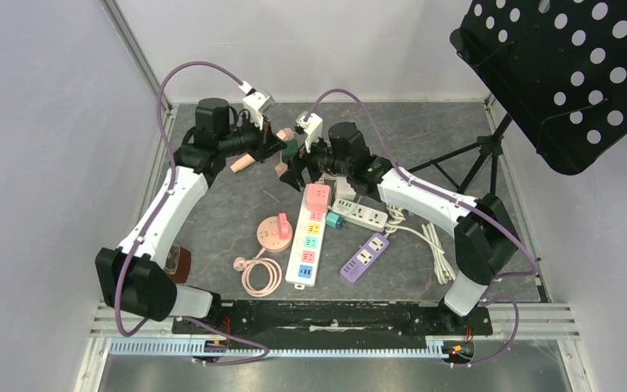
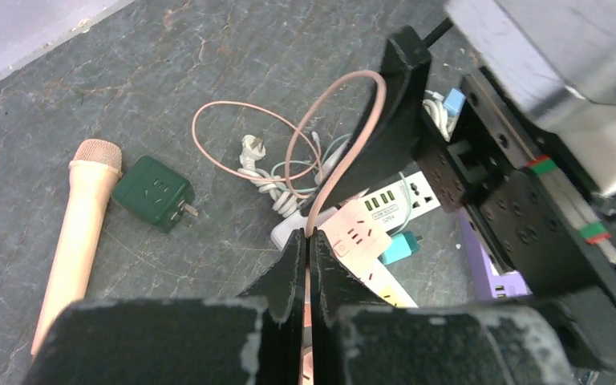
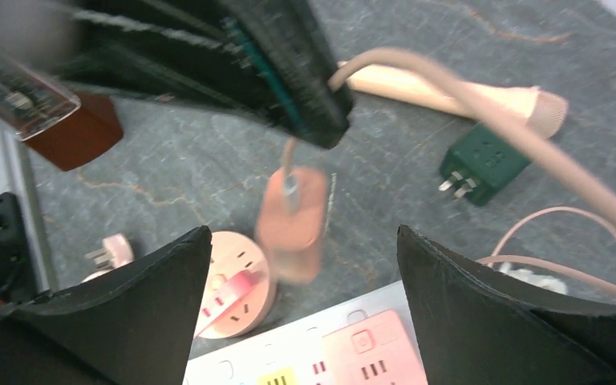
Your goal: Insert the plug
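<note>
Two grippers meet above the far end of the multicoloured power strip (image 1: 309, 237). The left gripper (image 2: 306, 249) is clenched on a pink cable (image 2: 345, 152), and the pink plug (image 3: 291, 224) dangles from it, blurred, in the air near the strip's far end and in none of its sockets. The right gripper (image 3: 302, 241) is released, its jaws spread wide and empty. A green adapter cube (image 2: 155, 192) and a pink microphone-shaped object (image 2: 76, 233) lie beyond the strip. A round pink socket hub (image 1: 273, 233) sits just to its left and a purple power strip (image 1: 365, 256) to its right.
</note>
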Available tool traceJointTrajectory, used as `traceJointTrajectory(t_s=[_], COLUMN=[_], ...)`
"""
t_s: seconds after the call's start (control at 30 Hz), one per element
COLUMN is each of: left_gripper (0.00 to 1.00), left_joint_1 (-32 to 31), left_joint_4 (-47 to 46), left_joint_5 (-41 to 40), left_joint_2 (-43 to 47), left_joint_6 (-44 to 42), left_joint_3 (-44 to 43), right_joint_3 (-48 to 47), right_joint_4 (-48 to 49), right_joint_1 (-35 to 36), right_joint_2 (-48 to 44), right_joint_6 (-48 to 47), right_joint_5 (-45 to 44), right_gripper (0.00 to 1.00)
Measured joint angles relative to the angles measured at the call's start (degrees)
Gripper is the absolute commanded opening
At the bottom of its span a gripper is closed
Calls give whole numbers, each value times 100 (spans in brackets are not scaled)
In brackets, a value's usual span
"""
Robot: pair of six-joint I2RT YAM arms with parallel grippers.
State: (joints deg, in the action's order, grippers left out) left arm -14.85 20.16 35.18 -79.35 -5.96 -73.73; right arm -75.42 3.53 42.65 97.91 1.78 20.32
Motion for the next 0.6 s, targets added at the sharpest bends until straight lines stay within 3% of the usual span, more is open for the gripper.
traceJointTrajectory(t_s=[0.37,0.6], left_gripper=[2,2], left_joint_1=[4,9], left_joint_4=[190,227], left_joint_5=[208,297], left_joint_2=[155,227], left_joint_6=[-33,-31], left_joint_3=[-48,-48], right_joint_3=[-313,-313], right_joint_4=[-149,-101], right_joint_1=[114,308], right_joint_2=[313,400], right_joint_6=[-393,-472], right_joint_5=[-361,-511], right_gripper=[63,40])
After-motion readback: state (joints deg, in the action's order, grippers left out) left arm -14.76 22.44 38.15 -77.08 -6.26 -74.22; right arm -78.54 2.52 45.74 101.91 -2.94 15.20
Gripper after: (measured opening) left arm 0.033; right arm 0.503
